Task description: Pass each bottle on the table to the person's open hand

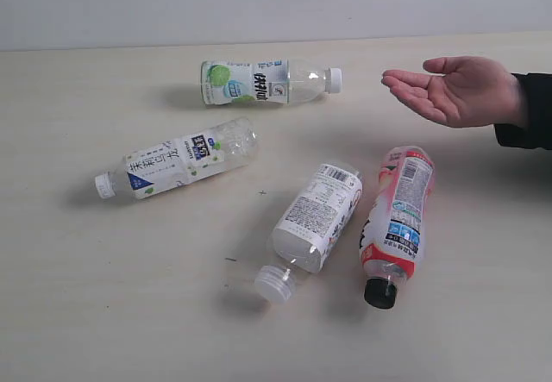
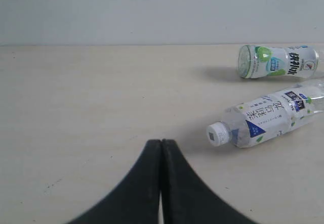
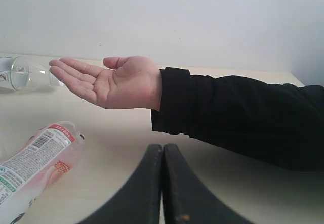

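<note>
**Four bottles down, none handed over: first pick pending**

All four bottles lie on their sides on the surface point(image 1: 103, 296), so by my reading the task stands at its opening step.

Furthest left is the blue-labelled bottle point(image 1: 177, 162), its white cap pointing out to the left. The left jaws are pressed flat together with nothing between them, and this bottle lies a little ahead of them. Behind it and toward the middle, the green-labelled bottle point(image 1: 259, 82) rests nearest the far edge, where the surface meets the wall point(image 1: 259, 3).

In the middle lies the white-labelled bottle point(image 1: 315, 218), cap toward the front. The red-pink bottle point(image 1: 398, 218), black cap also forward, sits close beside it, apparently not touching.

At the right the open hand point(image 1: 457, 89) waits palm up above the surface, its dark sleeve point(image 1: 535, 110) running off the side. The right jaws are likewise closed and empty, aimed toward it.

The next move calls for jaws to part and close across one bottle's body. The red-pink one, nearest the hand, looks the handiest.

Room is wide at the left and front. The narrow gap between the two front bottles is the tight spot, and a nudged bottle could roll.
</note>
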